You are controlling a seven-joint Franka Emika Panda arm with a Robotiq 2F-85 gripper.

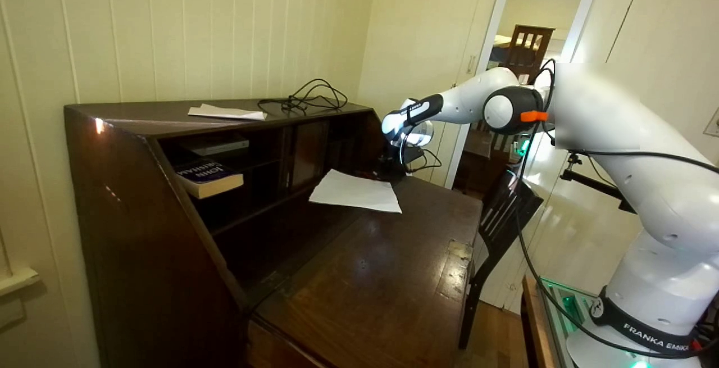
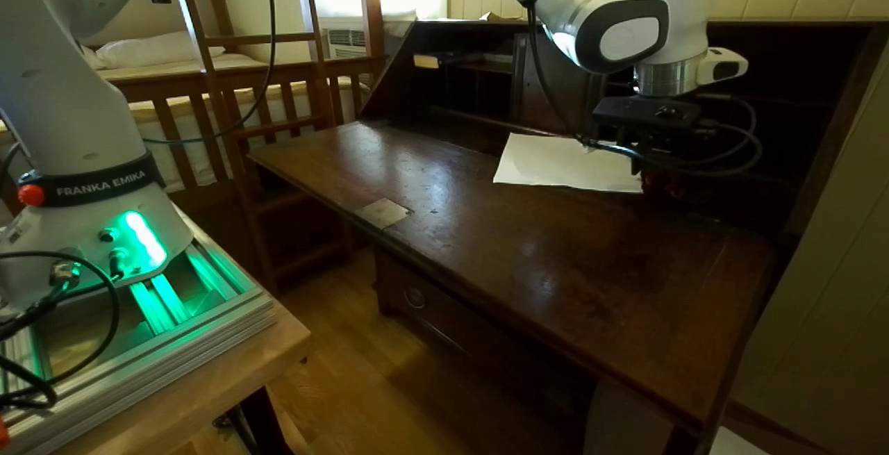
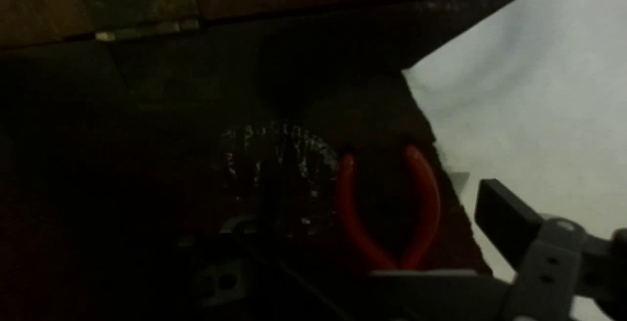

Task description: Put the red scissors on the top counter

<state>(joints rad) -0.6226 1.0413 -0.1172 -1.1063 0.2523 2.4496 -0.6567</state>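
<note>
The red scissors (image 3: 428,203) lie in the dark back part of the desk. In the wrist view their two curved red handles show; the rest is hidden behind the gripper. A faint red patch beneath the gripper shows in both exterior views. My gripper (image 3: 367,208) is open above the scissors. The right finger stands apart from the handles over white paper; the left finger is hard to see in the dark. The gripper also shows low over the desk in an exterior view (image 2: 663,160). The top counter (image 1: 151,118) is the glossy dark-brown board along the desk's top.
White paper (image 1: 356,192) lies on the writing leaf (image 1: 382,261) beside the gripper. A folded paper (image 1: 224,112) and a tangled black cable (image 1: 303,100) lie on the top counter. A book (image 1: 210,180) sticks out of a cubby. A chair (image 1: 503,227) stands behind the leaf.
</note>
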